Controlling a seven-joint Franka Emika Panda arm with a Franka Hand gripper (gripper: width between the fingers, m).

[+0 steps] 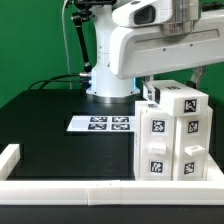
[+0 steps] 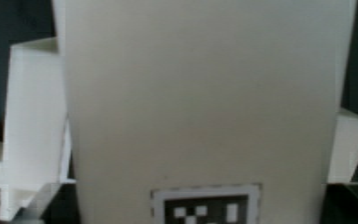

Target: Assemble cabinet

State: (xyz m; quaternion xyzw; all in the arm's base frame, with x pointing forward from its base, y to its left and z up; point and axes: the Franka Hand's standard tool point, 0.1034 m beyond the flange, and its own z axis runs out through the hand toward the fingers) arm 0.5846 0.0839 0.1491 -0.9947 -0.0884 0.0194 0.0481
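Observation:
The cabinet (image 1: 175, 135) is a tall white box of panels and blocks with several black-and-white tags. It stands at the exterior view's right, close to the front rail. The arm (image 1: 150, 45) bends over it, and its hand reaches down at the cabinet's top back edge, where the arm mostly hides the gripper (image 1: 148, 92). In the wrist view a broad white cabinet panel (image 2: 194, 100) fills the picture very close up, with one tag (image 2: 208, 205) low on it. The fingers show low on either side of the panel, so the gripper is partly open, with the panel between them.
The marker board (image 1: 102, 124) lies flat on the black table at mid-left. A low white border rail (image 1: 70, 190) runs along the front, with a corner post (image 1: 10, 158) at the left. The robot base (image 1: 105, 85) stands behind, with cables at the back left.

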